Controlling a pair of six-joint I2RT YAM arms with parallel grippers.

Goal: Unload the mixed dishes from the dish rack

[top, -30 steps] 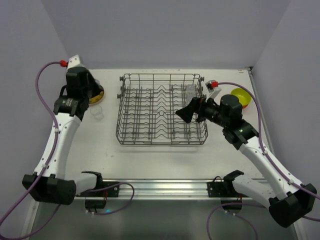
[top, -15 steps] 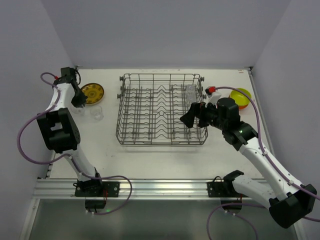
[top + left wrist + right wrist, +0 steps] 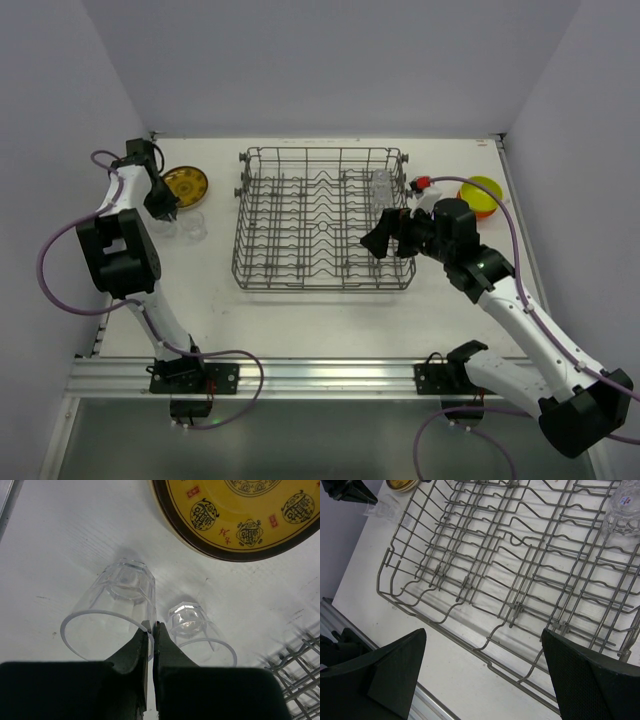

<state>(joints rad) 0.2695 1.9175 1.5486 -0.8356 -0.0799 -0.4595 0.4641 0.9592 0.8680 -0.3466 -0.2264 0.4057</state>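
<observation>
left tool pressed together, right tool spread, 3 glasses, 1 plate, 1 rack

The dish rack is thin grey metal wire. The three glasses are clear and shiny. The plate looks smooth and glossy.

Right gripper fingers spread wide above the dish rack; one clear glass stands in rack's far corner.
</observation>
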